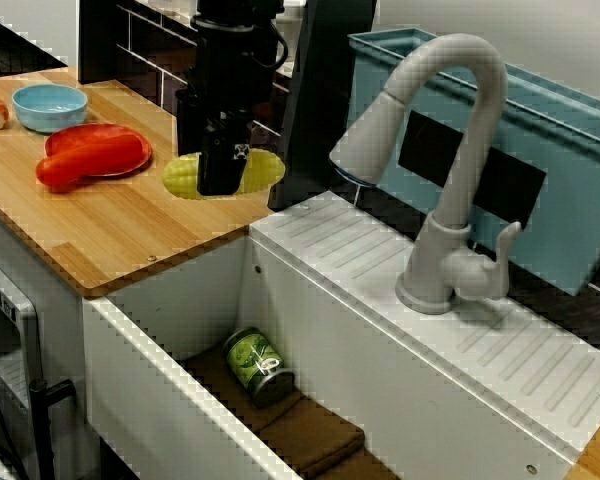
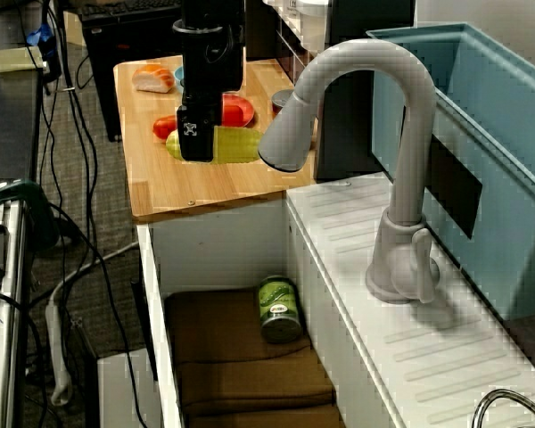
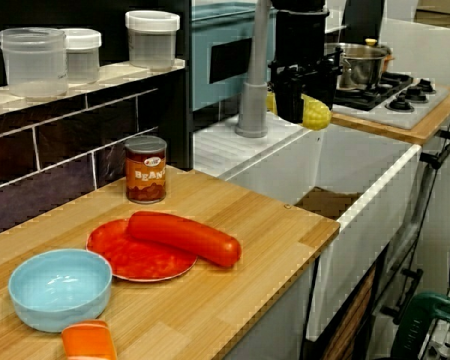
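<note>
Your gripper [image 1: 218,180] has its fingers closed on a corn cob [image 1: 265,170], and 1 end of the cob sticks out on each side of them. The cob is yellow with rows of kernels, shading to yellow-green along part of its length. In the view from the counter top it [image 3: 317,112] hangs clear above the sink, near the corner where the counter meets the sink [image 1: 170,340].

The only writing you can read is "BEANS" on the red can [image 3: 145,169] by the tiled wall. The green can [image 1: 257,365] lying in the sink has a label too small to make out. A small white marker sits on the gripper body, with nothing legible on it.

The cob lies level, its long axis crosswise to the fingers. In the view over the sink's front, 1 end points toward the red plate [image 1: 65,140] and the other toward the black pillar [image 1: 315,110]. Which end is the tip, you cannot tell.

A long red sausage-shaped piece [image 3: 184,238] lies across the plate, with a light blue bowl [image 3: 60,289] near it.
</note>
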You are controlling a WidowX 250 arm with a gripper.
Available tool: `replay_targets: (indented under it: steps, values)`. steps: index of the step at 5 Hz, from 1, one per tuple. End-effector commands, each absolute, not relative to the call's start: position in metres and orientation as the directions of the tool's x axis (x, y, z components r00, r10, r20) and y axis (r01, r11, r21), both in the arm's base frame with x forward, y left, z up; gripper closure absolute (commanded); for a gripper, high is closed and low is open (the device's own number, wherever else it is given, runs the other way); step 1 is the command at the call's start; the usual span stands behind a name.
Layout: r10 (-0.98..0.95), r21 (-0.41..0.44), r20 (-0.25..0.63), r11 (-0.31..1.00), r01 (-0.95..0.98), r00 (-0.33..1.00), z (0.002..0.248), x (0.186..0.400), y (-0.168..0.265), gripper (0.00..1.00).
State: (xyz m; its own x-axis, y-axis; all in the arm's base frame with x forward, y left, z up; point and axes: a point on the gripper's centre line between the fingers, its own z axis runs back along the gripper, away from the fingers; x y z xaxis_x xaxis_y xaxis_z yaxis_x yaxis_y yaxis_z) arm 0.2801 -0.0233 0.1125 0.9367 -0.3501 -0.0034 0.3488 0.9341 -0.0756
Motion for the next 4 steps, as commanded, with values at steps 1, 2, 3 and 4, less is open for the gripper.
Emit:
replay_targets:
  steps: [1,2,3,4]
  values:
    - [-0.346,-0.083,0.047,0.934,0.349,0.937,0.130,0.284,-0.031,1.00]
    - [-0.353,-0.088,0.043,0.931,0.355,0.935,0.129,0.284,-0.031,0.00]
    - [-0.339,-0.096,0.039,0.935,0.341,0.940,0.127,0.285,-0.025,0.00]
    - [-0.315,-0.098,0.033,0.944,0.316,0.949,0.127,0.289,-0.015,0.00]
